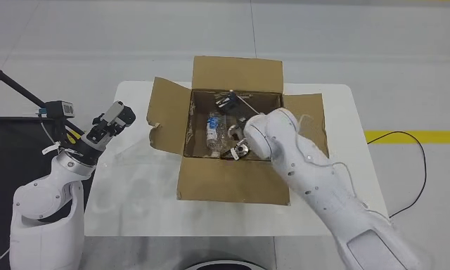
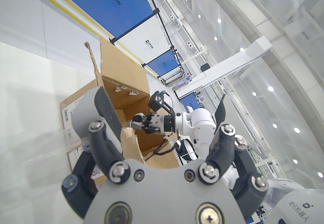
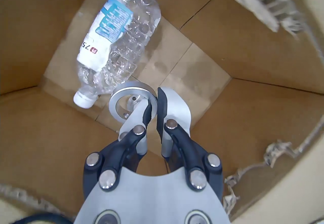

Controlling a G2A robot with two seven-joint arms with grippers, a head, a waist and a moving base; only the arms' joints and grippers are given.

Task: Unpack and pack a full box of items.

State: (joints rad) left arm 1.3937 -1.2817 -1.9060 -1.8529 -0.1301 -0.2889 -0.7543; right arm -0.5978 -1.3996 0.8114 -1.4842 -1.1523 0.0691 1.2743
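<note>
one thin rim is all my right gripper (image 3: 154,102) pinches on the metal ring (image 3: 126,86) down in the box (image 3: 38,19) beside the bottle (image 3: 114,40), so i fear it twisting loose on lifting; left gripper (image 2: 162,104) hangs wide open.

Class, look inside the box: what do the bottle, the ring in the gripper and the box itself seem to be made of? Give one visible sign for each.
Bottle: thin clear plastic, glossy; it is see-through and crumpled, with a white cap.
Ring: probably metal, perhaps aluminium; silvery matte sheen and crisp machined edges.
Box: brown cardboard, matte; flaps with torn, fibrous edges.
</note>
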